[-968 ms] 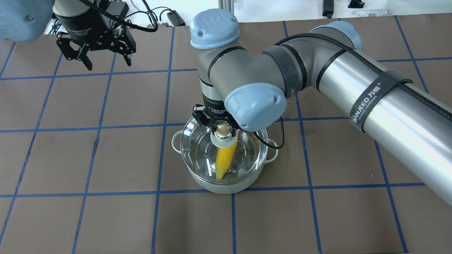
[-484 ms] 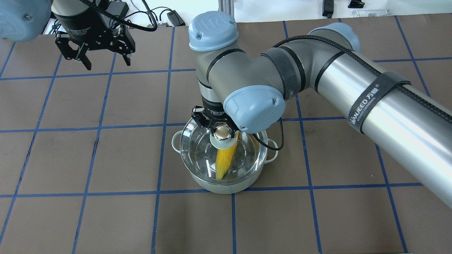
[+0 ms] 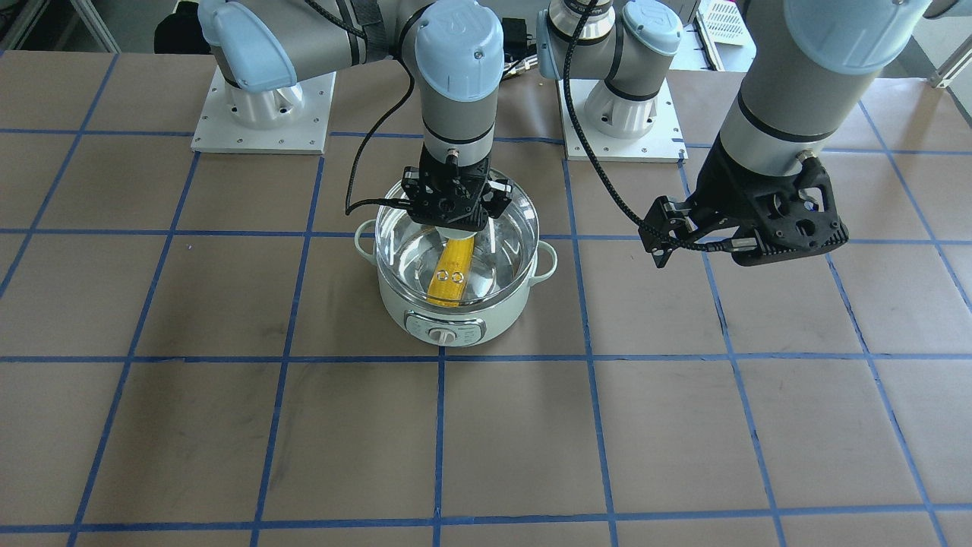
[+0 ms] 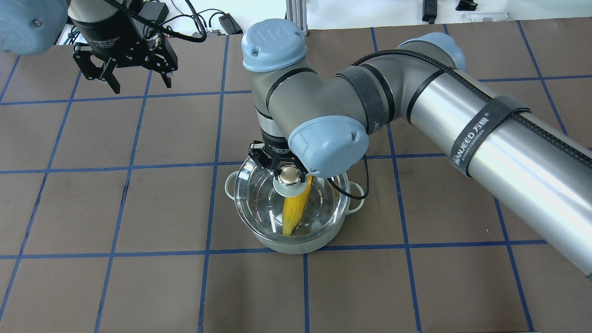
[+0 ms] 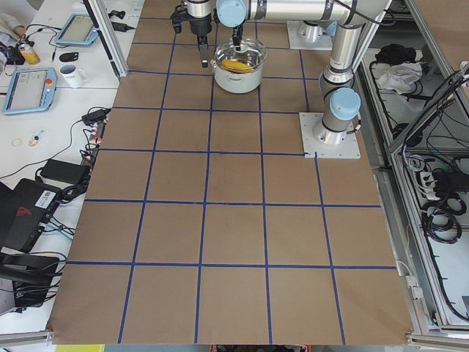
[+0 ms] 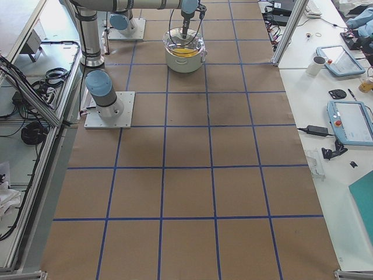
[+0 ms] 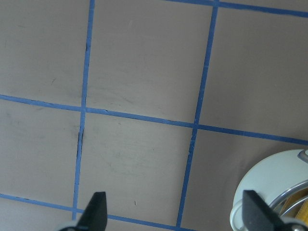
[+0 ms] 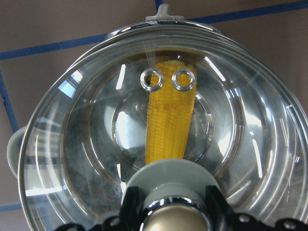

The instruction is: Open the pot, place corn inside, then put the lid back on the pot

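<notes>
The mint-green pot [image 4: 296, 245] stands mid-table, its dial facing the front-facing camera [image 3: 395, 308]. The yellow corn [image 4: 293, 210] lies inside it, seen through the glass [image 3: 449, 273] [image 8: 171, 115]. The clear glass lid [image 4: 254, 194] covers the pot's mouth; I cannot tell whether it rests on the rim. My right gripper [image 4: 289, 175] is shut on the lid's knob [image 8: 175, 219] from above. My left gripper [image 4: 134, 78] is open and empty, high over the far left of the table [image 7: 174, 207], well apart from the pot.
The brown table mat [image 4: 138, 286] carries a blue tape grid. The right arm's elbow and forearm [image 4: 462, 129] stretch across the right half above the table. Cables and a power brick [image 4: 226, 23] lie beyond the far edge.
My right gripper with the lid has shifted slightly to the left over the pot. The left gripper has barely moved.
</notes>
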Tool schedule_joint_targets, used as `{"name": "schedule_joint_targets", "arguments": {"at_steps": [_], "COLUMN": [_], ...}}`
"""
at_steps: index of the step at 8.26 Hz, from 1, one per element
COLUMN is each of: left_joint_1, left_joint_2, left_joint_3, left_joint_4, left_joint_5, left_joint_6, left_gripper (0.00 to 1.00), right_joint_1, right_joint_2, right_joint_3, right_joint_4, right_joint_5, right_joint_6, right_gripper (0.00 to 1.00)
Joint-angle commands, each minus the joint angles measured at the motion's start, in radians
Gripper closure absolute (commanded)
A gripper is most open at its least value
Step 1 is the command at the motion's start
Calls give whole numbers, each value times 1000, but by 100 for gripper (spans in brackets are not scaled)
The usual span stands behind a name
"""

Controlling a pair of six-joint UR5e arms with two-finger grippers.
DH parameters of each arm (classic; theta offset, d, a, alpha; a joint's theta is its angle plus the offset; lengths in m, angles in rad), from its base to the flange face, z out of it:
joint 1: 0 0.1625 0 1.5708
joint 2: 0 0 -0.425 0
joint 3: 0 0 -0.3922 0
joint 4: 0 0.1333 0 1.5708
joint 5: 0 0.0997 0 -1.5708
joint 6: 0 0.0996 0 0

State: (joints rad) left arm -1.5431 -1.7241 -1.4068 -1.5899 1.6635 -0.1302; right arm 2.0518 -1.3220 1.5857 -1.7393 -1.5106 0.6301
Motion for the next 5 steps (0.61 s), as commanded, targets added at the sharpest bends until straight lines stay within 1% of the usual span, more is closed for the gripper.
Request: {"name": "schedule_joint_targets", "arguments": {"at_steps": [1,5], "left_joint_1": [0,0], "left_joint_2": [0,1], "left_joint_3": [-1,-4], "left_joint_4": [-1,-2], "left_joint_5": [1,1], "left_joint_6": [0,0], "left_gripper": [0,0], "right_joint_1": [1,1], "right_joint_2": [3,4], "right_joint_3": [0,4], "right_joint_4": [-2,-11], "right_joint_5": [1,6], "right_joint_6": [0,-1], "right_gripper": [48,47]}}
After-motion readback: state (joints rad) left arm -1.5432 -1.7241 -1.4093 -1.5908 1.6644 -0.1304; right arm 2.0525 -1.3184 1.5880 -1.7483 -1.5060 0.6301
